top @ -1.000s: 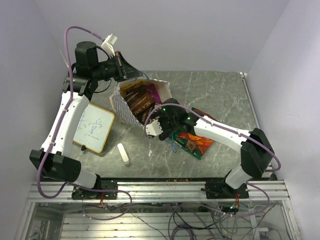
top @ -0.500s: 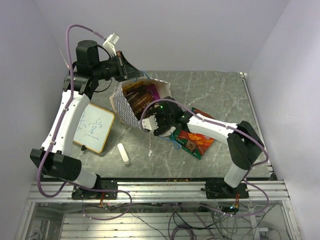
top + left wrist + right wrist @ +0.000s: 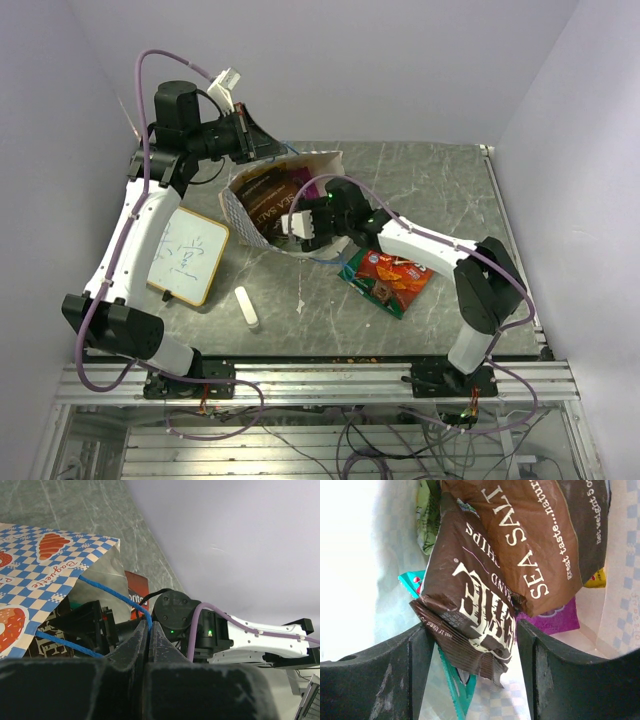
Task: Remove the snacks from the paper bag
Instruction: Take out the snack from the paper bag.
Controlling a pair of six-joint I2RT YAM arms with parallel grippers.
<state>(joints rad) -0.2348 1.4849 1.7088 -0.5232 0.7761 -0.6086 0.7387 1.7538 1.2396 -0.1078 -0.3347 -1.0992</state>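
- Counter [image 3: 440, 190]: grey, marbled; both arms are bolted at its near edge.
- Paper bag [image 3: 240, 212]: sits left of centre towards the back of the counter, with the mouth tipped open to the right. I see a blue-and-white chequer and red-orange marks on it.
- Whiteboard [image 3: 190, 255]: wood-framed, flat on the counter and left of the bag.
- Left claw [image 3: 149, 630]: high at the bag's back rim, with the fingers pressed together on the blue cord handle [image 3: 112, 596].
- Right claw [image 3: 472, 650]: reaches into the bag's mouth. The fingers are spread, one on either side of a brown packet [image 3: 470, 605], and its edges meet the pads. I can't tell if it is a firm pinch.
- Other snacks in the bag: a brown sea-salt packet [image 3: 540, 535] on top, plus purple [image 3: 555, 620], green [image 3: 427, 520], yellow [image 3: 596, 577] and teal [image 3: 452, 680] pieces.
- Red-orange packet [image 3: 398, 272]: outside the bag on the counter, under the right forearm.
- White cylinder [image 3: 246, 307]: lies near the whiteboard.
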